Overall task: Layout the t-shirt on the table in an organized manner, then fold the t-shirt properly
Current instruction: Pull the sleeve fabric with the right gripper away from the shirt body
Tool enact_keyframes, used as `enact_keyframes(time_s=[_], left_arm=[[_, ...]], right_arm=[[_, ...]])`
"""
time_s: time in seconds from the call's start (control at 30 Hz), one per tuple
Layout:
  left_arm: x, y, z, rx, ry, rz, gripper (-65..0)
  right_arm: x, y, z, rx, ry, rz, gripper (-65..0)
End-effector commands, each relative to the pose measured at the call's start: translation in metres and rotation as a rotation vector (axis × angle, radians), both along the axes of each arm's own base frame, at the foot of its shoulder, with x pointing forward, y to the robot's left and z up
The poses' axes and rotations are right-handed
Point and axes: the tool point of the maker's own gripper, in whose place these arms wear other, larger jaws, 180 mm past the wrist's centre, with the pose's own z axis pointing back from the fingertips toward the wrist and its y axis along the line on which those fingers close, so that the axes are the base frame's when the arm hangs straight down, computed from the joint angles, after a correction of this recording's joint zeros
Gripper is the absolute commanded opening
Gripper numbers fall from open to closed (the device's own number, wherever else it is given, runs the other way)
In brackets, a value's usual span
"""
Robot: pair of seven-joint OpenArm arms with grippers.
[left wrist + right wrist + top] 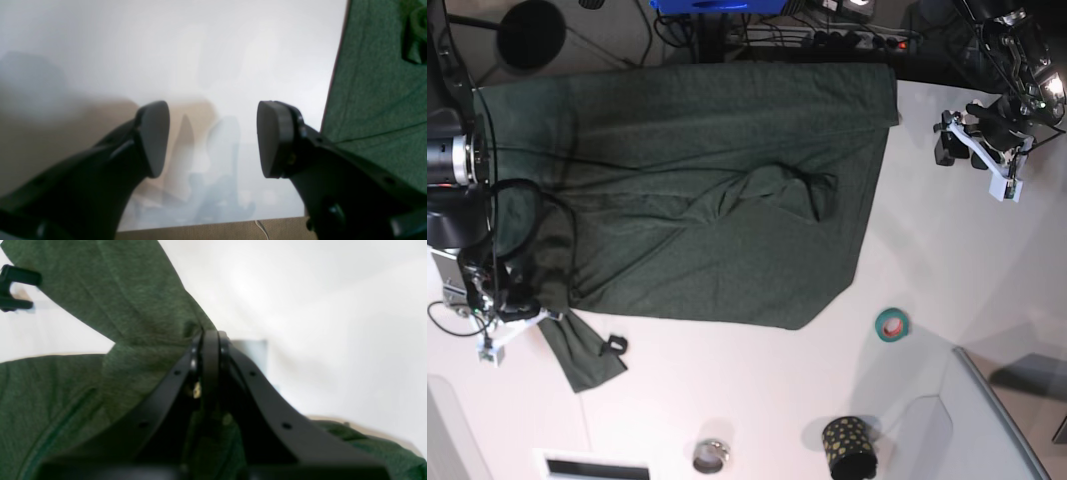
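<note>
The dark green t-shirt point(697, 200) lies spread over the far left and middle of the white table point(927, 250), with a bunched fold near its centre. A sleeve trails toward the near left. My right gripper point(527, 310) is at that left edge. In the right wrist view it point(210, 338) is shut on t-shirt point(133, 300) fabric, which shows on both sides of the jaws. My left gripper point(947, 140) hangs at the far right over bare table point(200, 50). It point(213, 140) is open and holds nothing, with the t-shirt's edge point(373, 83) just to its left.
A teal tape roll point(890, 324) lies right of the shirt. A black cup with yellow dots point(849, 447) and a small metal ring point(712, 456) sit near the front edge. A small black clip point(613, 345) lies by the sleeve. A grey bin point(987, 400) fills the near right corner.
</note>
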Motion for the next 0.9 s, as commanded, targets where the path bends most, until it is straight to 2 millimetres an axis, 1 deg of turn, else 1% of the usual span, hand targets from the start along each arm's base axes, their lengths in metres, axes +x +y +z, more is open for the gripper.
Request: enact_keyframes(time_s=[0.0,0.07,0.17,0.2,0.27,0.33,0.4,0.5,0.6,0.67,0.7,0.73,0.8,0.87], left_arm=[[0.009,0.006,0.01,0.015,-0.039,-0.006,-25.3],[0.009,0.006,0.01,0.015,-0.039,-0.006,-25.3],[0.008,0.006,0.01,0.016,-0.038,-0.006,-25.3],[0.008,0.006,0.01,0.016,-0.038,-0.006,-25.3],[0.008,0.007,0.011,0.017,-0.039,-0.004,-25.3],[0.008,0.007,0.011,0.017,-0.039,-0.004,-25.3],[0.009,0.007,0.011,0.016,-0.04,-0.005,-25.3],[0.009,0.007,0.011,0.016,-0.04,-0.005,-25.3],[0.01,0.007,0.011,0.016,-0.041,-0.005,-25.3],[0.01,0.006,0.011,0.016,-0.041,-0.006,-25.3],[0.01,0.006,0.011,0.016,-0.042,-0.006,-25.3],[0.01,0.006,0.011,0.016,-0.042,-0.006,-25.3],[0.016,0.007,0.014,0.016,-0.054,-0.006,-25.3],[0.017,0.007,0.014,0.016,-0.057,-0.006,-25.3]], right_arm=[[0.022,-0.009,0.024,-0.011,-0.071,-0.012,-64.2],[0.024,-0.009,0.026,-0.012,-0.077,-0.011,-65.0],[0.036,-0.005,0.043,-0.02,-0.13,0.011,-65.0],[0.036,-0.003,0.045,-0.02,-0.129,0.021,-65.0],[0.039,0.005,0.057,-0.019,-0.142,0.049,-65.0],[0.035,0.013,0.062,-0.022,-0.148,0.077,-65.0],[0.031,0.021,0.075,-0.021,-0.179,0.103,-65.0],[0.013,0.026,0.091,0.005,-0.204,0.1,-65.0],[-0.011,0.045,0.103,0.038,-0.228,0.121,-65.0],[-0.032,0.053,0.111,0.03,-0.233,0.15,-65.0],[-0.041,0.064,0.114,0.036,-0.238,0.17,-65.0],[-0.049,0.072,0.114,0.044,-0.235,0.184,-65.0],[-0.072,0.087,0.107,0.065,-0.202,0.203,-65.0],[-0.087,0.1,0.097,0.097,-0.166,0.209,-65.0]])
